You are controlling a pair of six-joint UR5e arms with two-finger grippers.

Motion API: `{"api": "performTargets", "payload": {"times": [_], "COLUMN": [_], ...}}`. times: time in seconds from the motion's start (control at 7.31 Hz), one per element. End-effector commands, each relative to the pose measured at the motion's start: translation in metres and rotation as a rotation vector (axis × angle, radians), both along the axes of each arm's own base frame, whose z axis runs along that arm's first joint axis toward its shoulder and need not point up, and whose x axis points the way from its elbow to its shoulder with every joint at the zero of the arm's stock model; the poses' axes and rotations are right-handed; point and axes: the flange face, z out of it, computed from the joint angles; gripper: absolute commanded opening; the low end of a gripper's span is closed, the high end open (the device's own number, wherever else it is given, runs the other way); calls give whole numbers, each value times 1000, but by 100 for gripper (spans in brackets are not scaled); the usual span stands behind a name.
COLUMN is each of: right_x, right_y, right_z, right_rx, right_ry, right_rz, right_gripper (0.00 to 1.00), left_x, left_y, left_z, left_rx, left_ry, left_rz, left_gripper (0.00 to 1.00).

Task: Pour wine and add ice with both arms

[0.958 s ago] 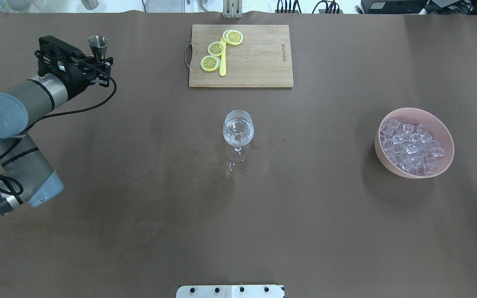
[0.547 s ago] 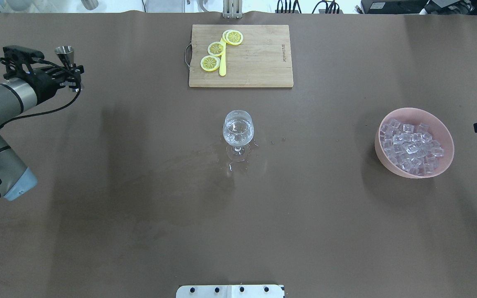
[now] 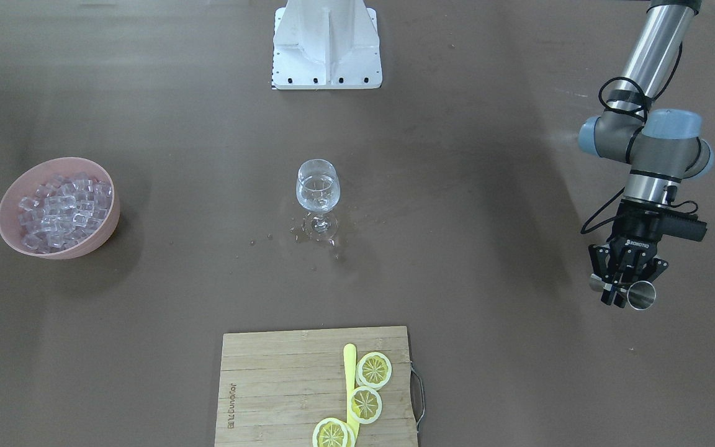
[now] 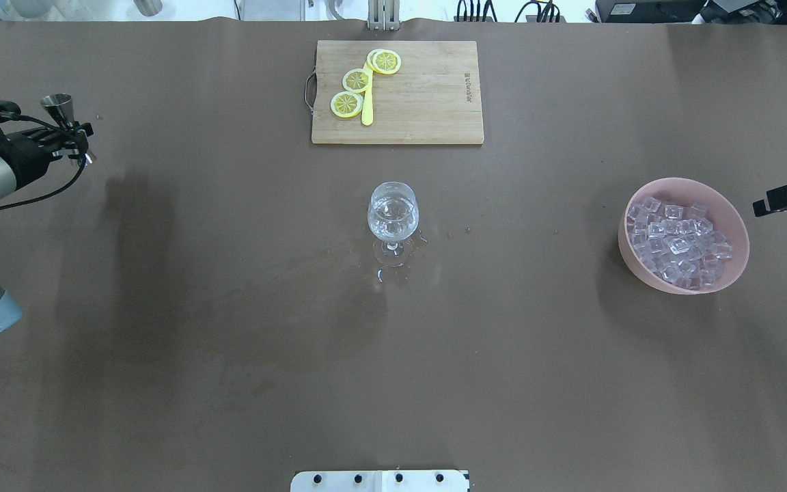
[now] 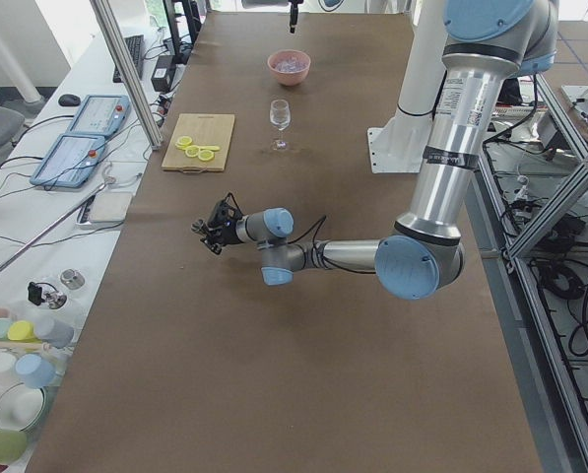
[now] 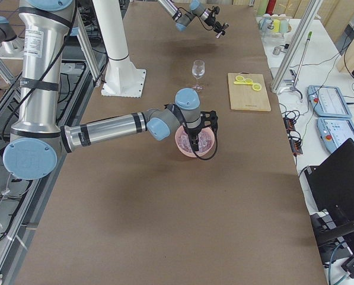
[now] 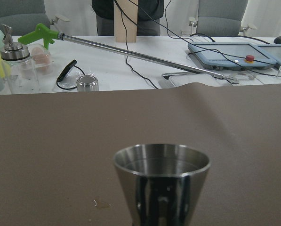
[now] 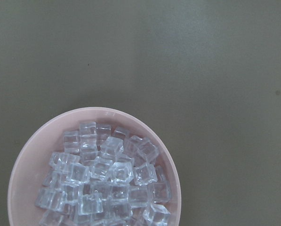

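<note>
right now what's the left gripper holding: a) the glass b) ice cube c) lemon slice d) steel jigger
d: the left gripper is shut on the jigger, off at the table's side, far from the glass, the ice and the lemon slices.

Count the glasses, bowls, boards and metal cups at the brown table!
Clear stemmed wine glass: 1
Round pink plastic bowl: 1
Rectangular wooden cutting board: 1
Shiny steel cone-shaped measuring cup: 1
Total: 4
</note>
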Motion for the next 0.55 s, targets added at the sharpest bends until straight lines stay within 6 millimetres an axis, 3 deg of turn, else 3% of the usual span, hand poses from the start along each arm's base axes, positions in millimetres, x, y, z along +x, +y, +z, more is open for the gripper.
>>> {"api": "performTargets", "payload": {"times": [0.0,0.14,0.27,0.41], "right_x": [-6,-6,-6,-6], "right_y": [-6,-6,-6,-7], "right_z": [-5,-4,-6,-8], "right_rx": [13,12,16,19], "right_ry": [3,4,2,1], "right_rz": [-2,-2,-2,-2], "right_gripper": [99,99,99,99], "left_x": [-3,1,2,5], "left_y": [0,-10,-12,-18], "left_z": [3,-7,-3,-5], "left_rx": [27,35,16,-4], "left_ry": [3,12,22,3], "left_rz": [-60,-96,-103,-108], "left_gripper": [0,0,0,10]}}
